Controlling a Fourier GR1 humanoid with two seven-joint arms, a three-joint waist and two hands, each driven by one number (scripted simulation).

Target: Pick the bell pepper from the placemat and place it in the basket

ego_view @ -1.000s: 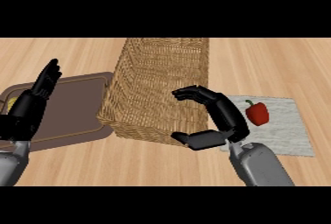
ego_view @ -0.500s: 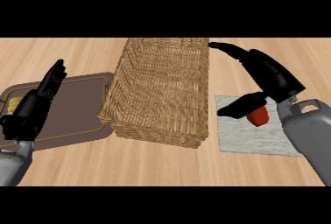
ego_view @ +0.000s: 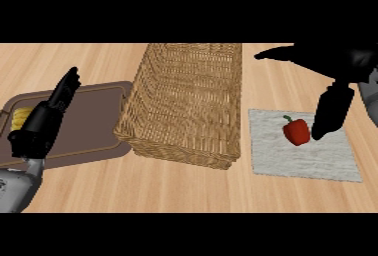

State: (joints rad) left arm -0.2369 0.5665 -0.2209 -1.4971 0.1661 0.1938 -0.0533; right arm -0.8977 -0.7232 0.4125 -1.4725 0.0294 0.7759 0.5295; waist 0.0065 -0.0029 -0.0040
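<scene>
Bell pepper (ego_view: 297, 131): red with a green stem, lying on the pale grey placemat (ego_view: 306, 162), in the upper half of the mat. Not lifted, not in any grip.

Right hand (ego_view: 332, 62): comes in from the upper right and hangs over the mat's far right corner. It is spread wide, with its fingers (ego_view: 279, 53) pointing left toward the basket and one long digit reaching down so its tip ends just beside the pepper's right flank. Cannot tell whether that tip touches the pepper. Nothing is held.

Wicker basket (ego_view: 181, 145): long and rectangular, standing on the wooden counter (ego_view: 184, 187) between the mat and a brown tray (ego_view: 96, 122). Its near right corner sits close to the mat's left edge.

Left hand (ego_view: 46, 120): resting at the view's left over the tray, fingers straight and pointing up, holding nothing. A yellow item (ego_view: 22, 116) lies on the tray's left part, partly hidden behind this hand; I cannot tell what it is.
</scene>
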